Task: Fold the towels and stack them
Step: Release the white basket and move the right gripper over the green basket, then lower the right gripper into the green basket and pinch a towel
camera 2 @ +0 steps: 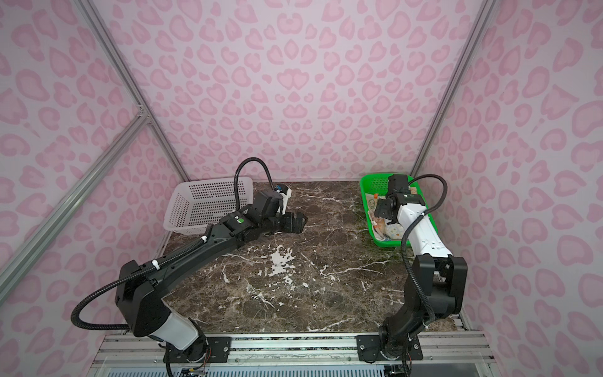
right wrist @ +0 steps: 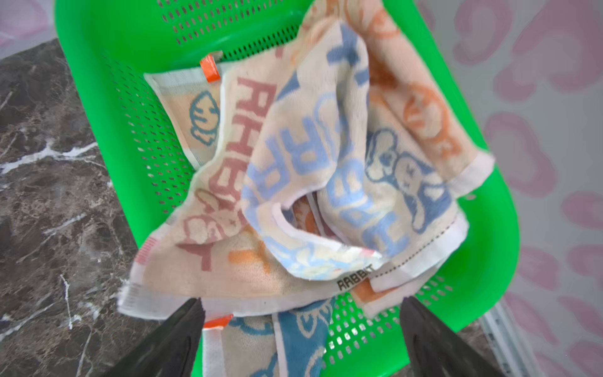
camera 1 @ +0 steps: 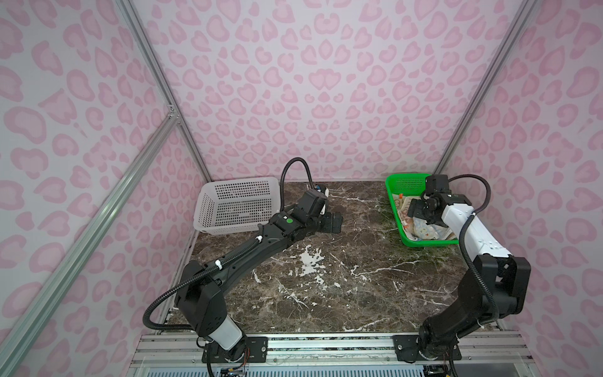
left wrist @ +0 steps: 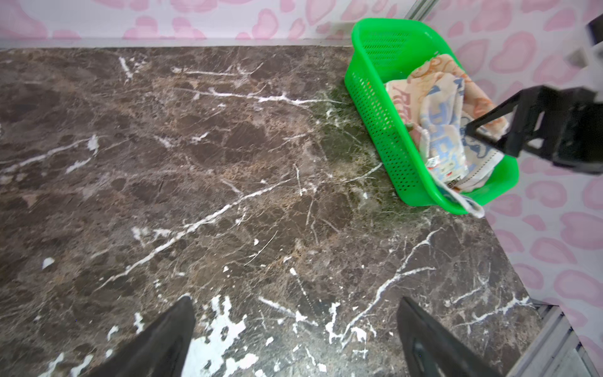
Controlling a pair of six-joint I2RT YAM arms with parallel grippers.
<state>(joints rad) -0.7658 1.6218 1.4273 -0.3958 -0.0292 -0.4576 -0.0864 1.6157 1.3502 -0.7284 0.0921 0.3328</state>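
The towels (right wrist: pixel 310 163) lie crumpled in a heap inside the green basket (right wrist: pixel 130 98) at the back right of the table. On top is a cream one with blue letters. A cream one with red "RABBIT" letters lies beside it, and an orange-printed one behind. A teal towel (right wrist: pixel 300 333) shows underneath, by the fingers. My right gripper (right wrist: pixel 300 300) hangs open just above the heap (camera 1: pixel 424 228) (camera 2: pixel 391 230), holding nothing. My left gripper (left wrist: pixel 295 298) is open and empty over the bare marble (camera 1: pixel 332 222) (camera 2: pixel 295 222). The left wrist view shows the towels (left wrist: pixel 443 130), one corner hanging over the rim.
A white perforated basket (camera 1: pixel 235 205) (camera 2: pixel 208 202) stands at the back left, next to the left arm. The green basket (camera 1: pixel 396 209) (camera 2: pixel 370 209) (left wrist: pixel 381 107) sits against the right wall. Dark marble table (camera 1: pixel 326 287) lies between the arms.
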